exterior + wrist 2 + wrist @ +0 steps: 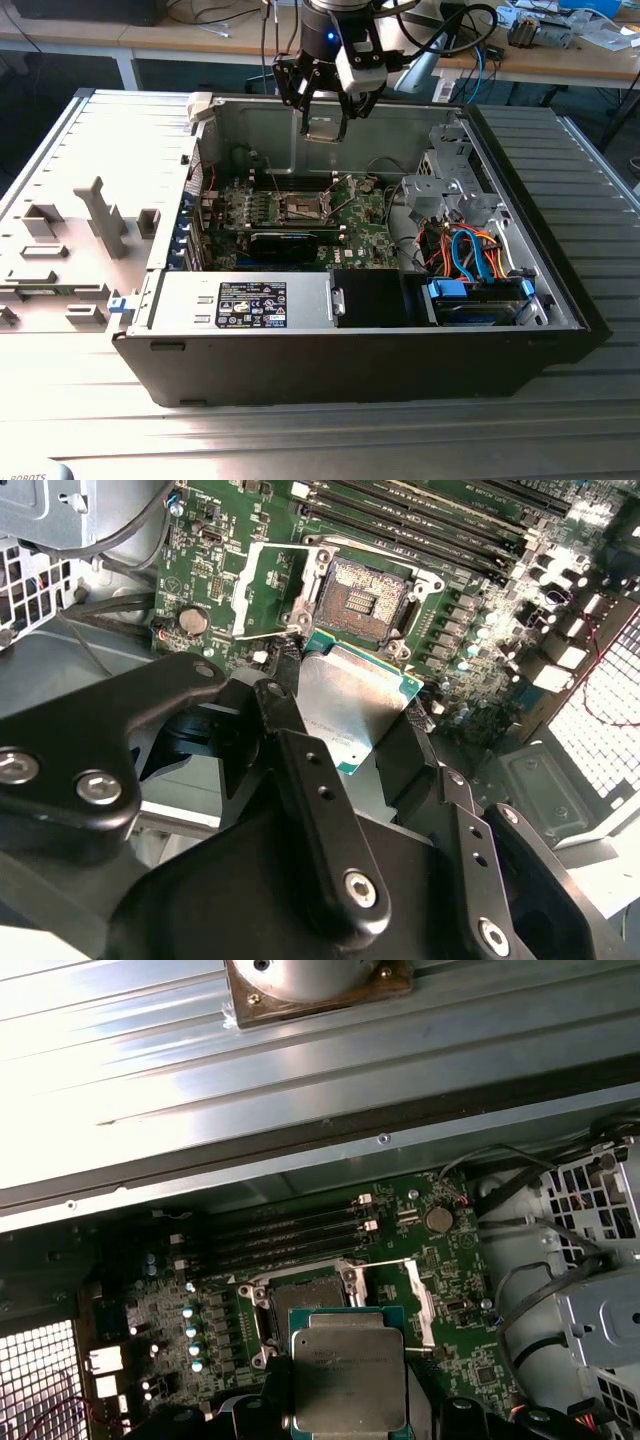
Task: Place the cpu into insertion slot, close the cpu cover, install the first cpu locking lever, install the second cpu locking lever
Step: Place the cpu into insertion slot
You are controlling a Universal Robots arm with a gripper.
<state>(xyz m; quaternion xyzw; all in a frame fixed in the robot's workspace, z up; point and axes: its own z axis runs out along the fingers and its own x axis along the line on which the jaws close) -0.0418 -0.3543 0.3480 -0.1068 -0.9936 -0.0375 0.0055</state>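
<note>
The black tool (326, 120) was clamped on the flat, square, silver-grey cpu (348, 1380), holding it high inside the open black computer case (560, 290), apart from the uncovered square brownish-gold insertion slot (362, 598) below.

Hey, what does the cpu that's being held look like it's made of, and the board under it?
cpu: the top looks like matte silver-grey metal, given its soft dull sheen; the green rim suggests circuit-board laminate.
motherboard: probably the same kind of green laminate, with soldered parts on it.
</note>
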